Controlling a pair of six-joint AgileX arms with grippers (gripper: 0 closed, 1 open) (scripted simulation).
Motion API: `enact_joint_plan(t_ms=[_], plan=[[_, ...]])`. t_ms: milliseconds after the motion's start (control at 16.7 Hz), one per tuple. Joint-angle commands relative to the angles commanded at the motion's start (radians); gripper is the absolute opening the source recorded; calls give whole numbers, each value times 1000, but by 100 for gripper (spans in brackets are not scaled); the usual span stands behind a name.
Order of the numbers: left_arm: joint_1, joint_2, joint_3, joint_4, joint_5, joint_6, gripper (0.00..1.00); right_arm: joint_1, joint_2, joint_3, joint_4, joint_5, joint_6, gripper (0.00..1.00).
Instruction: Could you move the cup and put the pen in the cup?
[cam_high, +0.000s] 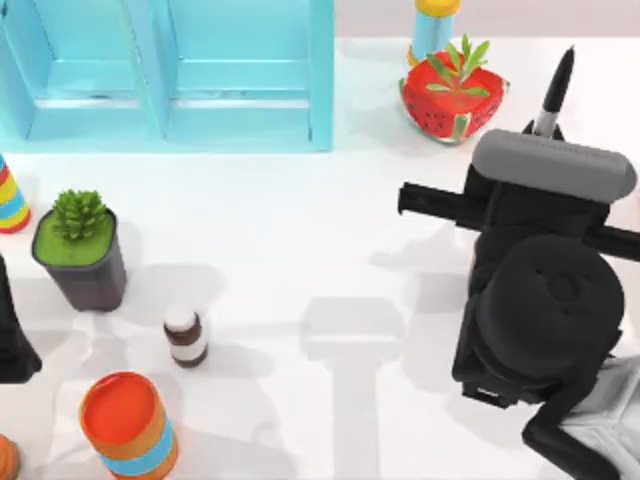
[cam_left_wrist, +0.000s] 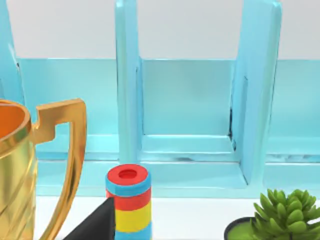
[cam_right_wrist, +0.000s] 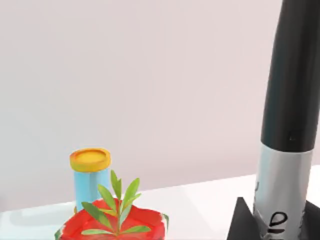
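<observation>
Right claw (cam_high: 543, 128) grips the pen (cam_high: 554, 92) above the tabletop (cam_high: 300, 230), seemingly tilted. Left arm parked at left edge.

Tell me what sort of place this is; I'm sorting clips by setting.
Probably a rendered tabletop test scene, not a real room: a plain white table strewn with unrelated props, such as a blue shelf unit, a watermelon-patterned planter and a gold trophy. The right end effector holds a pen.

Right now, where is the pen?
The pen is held upright in the right gripper at the top view's right side, raised near the back of the table, just right of the watermelon planter.
</observation>
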Motion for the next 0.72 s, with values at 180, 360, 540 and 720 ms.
enact_joint_plan(t_ms=[180,360,540,720], plan=[[0,0,0,0,0,0,100,-27,20,4,5,-26,10,0],[0,0,0,0,0,0,100,-52,40,8,10,-54,20,0],[0,0,0,0,0,0,100,-71,53,12,15,-72,28,0],[0,0,0,0,0,0,100,-71,53,12,15,-72,28,0]])
